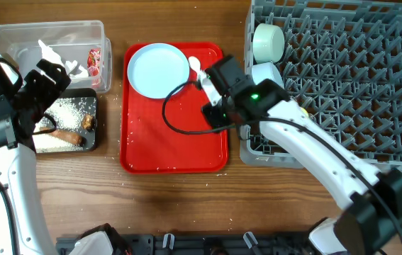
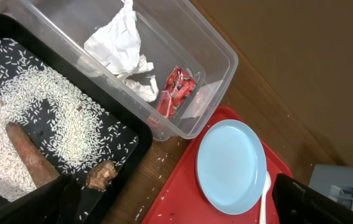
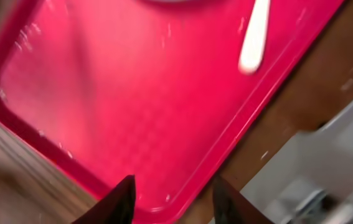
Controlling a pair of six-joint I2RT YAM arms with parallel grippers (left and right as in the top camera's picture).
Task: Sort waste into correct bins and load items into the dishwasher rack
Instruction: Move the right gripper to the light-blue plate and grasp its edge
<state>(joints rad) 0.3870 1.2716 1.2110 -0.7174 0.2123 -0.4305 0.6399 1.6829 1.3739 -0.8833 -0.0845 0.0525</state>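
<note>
The left gripper (image 2: pixel 171 190) gapes wide and empty above the shallow black rectangular tray (image 2: pixel 140 144), and the right gripper (image 3: pixel 173 186) is parted and empty over the flat red plastic tray (image 3: pixel 132 93).

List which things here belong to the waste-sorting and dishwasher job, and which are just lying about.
Job: tub, black tray, scrap, wrapper, rice, stick, lump, plate, bowls, rack, red tray.
Lying about: nothing.

A: Right wrist entries?
B: We list the red tray (image 3: pixel 132 106), blurred throughout; the white spoon (image 3: pixel 254 37), cut by the top edge.
A: Left wrist?
B: We list the black tray (image 2: pixel 129 140), cropped left and below; the rack (image 2: pixel 341 179), one corner only.
</note>
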